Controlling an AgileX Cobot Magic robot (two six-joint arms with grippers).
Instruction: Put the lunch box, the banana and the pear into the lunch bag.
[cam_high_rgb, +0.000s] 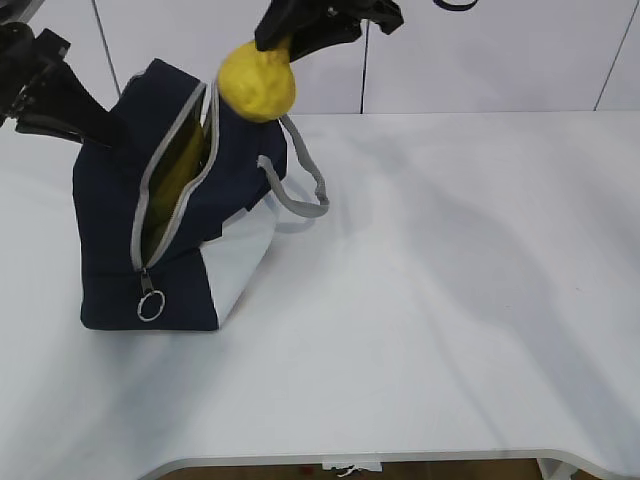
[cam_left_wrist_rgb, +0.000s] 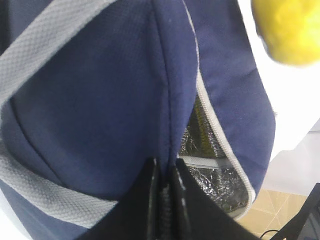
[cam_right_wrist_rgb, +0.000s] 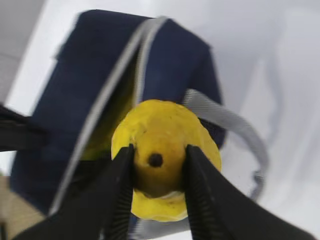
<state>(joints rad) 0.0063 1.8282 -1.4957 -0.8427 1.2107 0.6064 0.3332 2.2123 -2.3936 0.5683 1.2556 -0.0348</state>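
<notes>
The lunch bag (cam_high_rgb: 180, 215) is being kept towards the left edge of the worktop (cam_high_rgb: 450, 300), tilted, with its ring pull (cam_high_rgb: 150, 305) at the near end of the grey zipper and the slit running away from there towards the far edge. Yellow is being shown through the gap, most likely the banana (cam_high_rgb: 178, 185), already inside; the lunch box is not being made out in any view.

Farther back, a fold of the bag's navy fabric is being pinched by the left gripper (cam_left_wrist_rgb: 166, 175), its jaws pressed together on the cloth, so the opening is being held spread.

Farthest and highest, the pear (cam_high_rgb: 257, 82) is being gripped at its neck by the right gripper (cam_right_wrist_rgb: 159, 172), stem towards the wrist and bulb hanging down. The pear is being held just above and slightly to the right of the far end of the slit, so a short shift left and a descent along the slit's line is judged to be needed before release.
</notes>
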